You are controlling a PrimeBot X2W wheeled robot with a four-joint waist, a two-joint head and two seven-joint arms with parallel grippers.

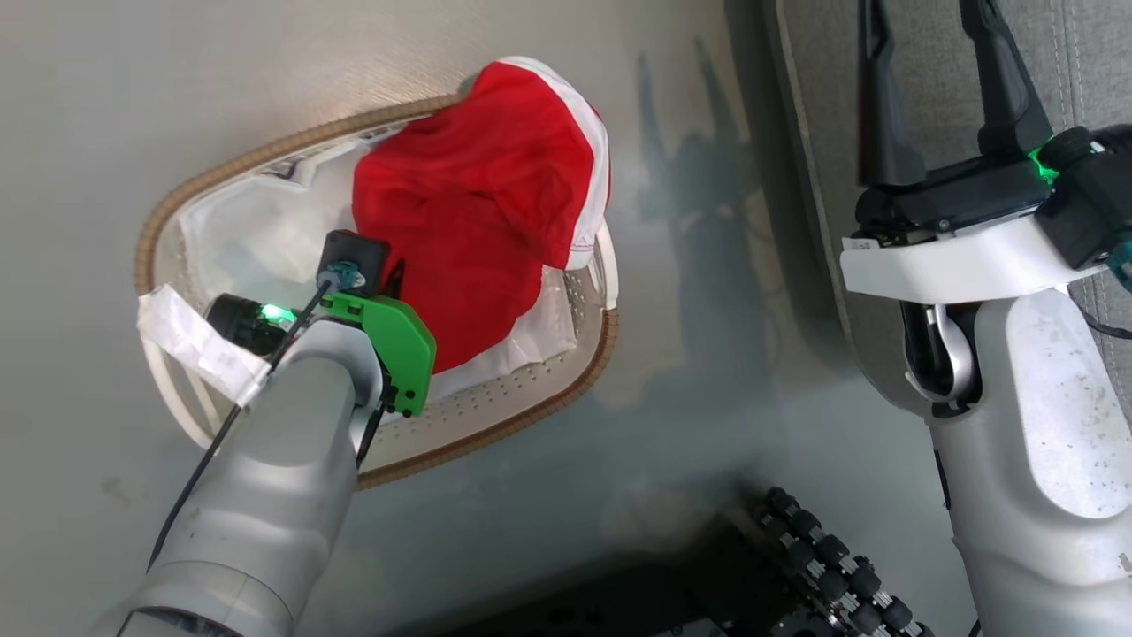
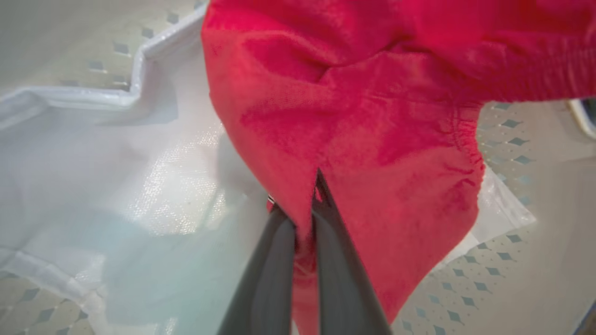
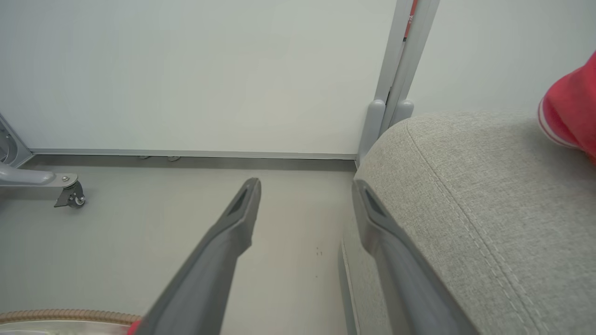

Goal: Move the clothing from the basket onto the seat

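Observation:
A plain red garment with white trim [image 1: 460, 221] lies heaped in the oval cream basket [image 1: 495, 416] and spills over its far brown rim. My left gripper [image 2: 300, 204] reaches down into the basket and is shut on a fold of this red garment [image 2: 372, 139]. A second red garment with white stripes [image 3: 572, 102] lies on the grey seat [image 3: 465, 186]. My right gripper [image 1: 937, 53] hangs open over the seat's [image 1: 1097, 71] left edge, with nothing between its fingers [image 3: 242, 209].
A shiny white plastic sheet lines the basket bottom under the red garment. The basket stands on grey floor just left of the seat. My wheeled base [image 1: 831, 566] shows at the bottom. A castor leg [image 3: 65, 190] and a wall post [image 3: 396, 70] stand beyond.

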